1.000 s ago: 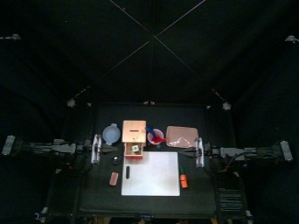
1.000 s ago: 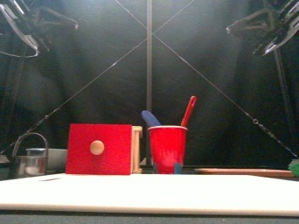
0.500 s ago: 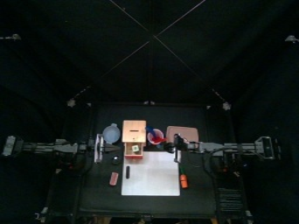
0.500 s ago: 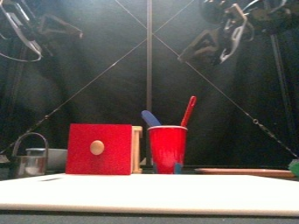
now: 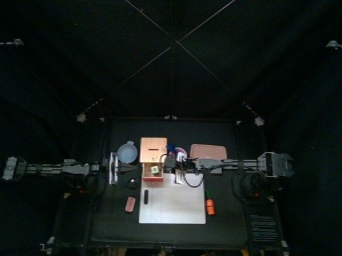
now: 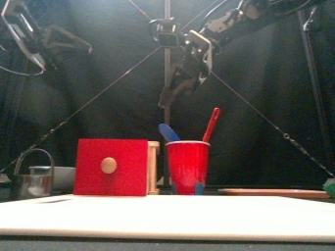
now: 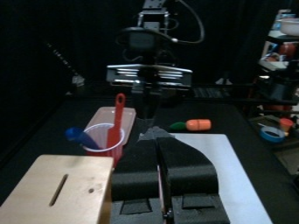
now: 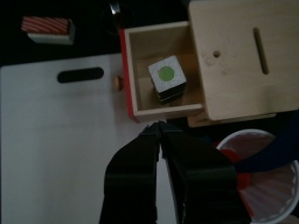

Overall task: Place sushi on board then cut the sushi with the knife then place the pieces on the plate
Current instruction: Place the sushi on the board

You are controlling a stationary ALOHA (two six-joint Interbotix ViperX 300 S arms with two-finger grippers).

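Note:
The toy sushi roll (image 8: 167,77), a dark block with a green dot, lies in the open drawer of the wooden box (image 5: 156,152), behind its red drawer front (image 6: 110,167). My right gripper (image 8: 158,133) hangs high above the drawer's edge, its jaws pressed together and holding nothing; it has reached in to the table's middle (image 5: 178,172). The red cup (image 6: 187,165) holds the red knife (image 6: 210,125) and the blue knife (image 6: 167,132). The white board (image 5: 174,198) lies in front of the box. The pink plate (image 5: 207,155) sits to the right of the cup. My left gripper (image 7: 158,144) rests shut at the left.
A blue-grey bowl (image 5: 127,153) stands left of the box and a metal cutter (image 6: 37,179) stands at the far left. A red striped toy (image 5: 131,204) lies left of the board, an orange toy (image 5: 210,207) at its right edge.
My right arm has swung in from the right side to the middle, over the open drawer. The left arm has moved slightly.

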